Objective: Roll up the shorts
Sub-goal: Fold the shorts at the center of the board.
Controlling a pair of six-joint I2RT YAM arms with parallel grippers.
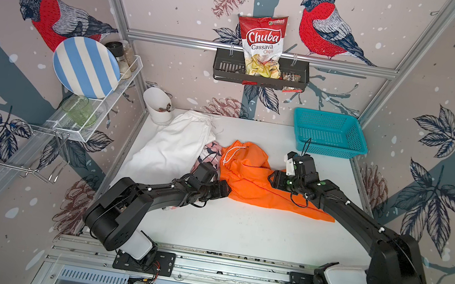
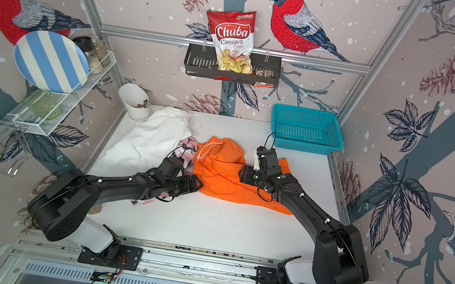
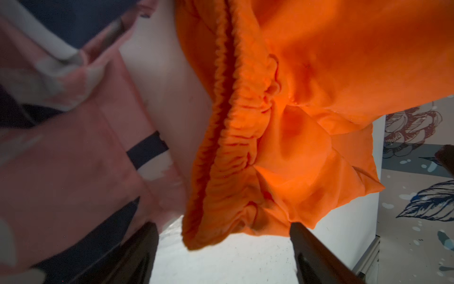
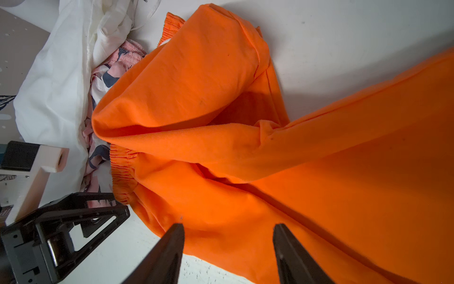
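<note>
The orange shorts [image 1: 248,177] [image 2: 220,176] lie crumpled in the middle of the white table, one leg trailing to the right. White shorts [image 1: 176,143] [image 2: 151,139] lie at the back left. The pink patterned shorts [image 1: 212,149] [image 2: 188,145] are bunched between them and run under my left arm. My left gripper [image 1: 225,191] [image 3: 223,228] is open at the orange shorts' [image 3: 294,73] left edge, its waistband just ahead of the fingers. My right gripper [image 1: 271,178] [image 4: 228,228] hangs open over the orange cloth [image 4: 221,86], holding nothing.
A teal basket [image 1: 327,133] stands at the back right and a white cup [image 1: 159,104] at the back left. A wire rack holding a striped plate [image 1: 85,66] hangs on the left wall, and a chips bag [image 1: 263,42] sits in a black shelf behind.
</note>
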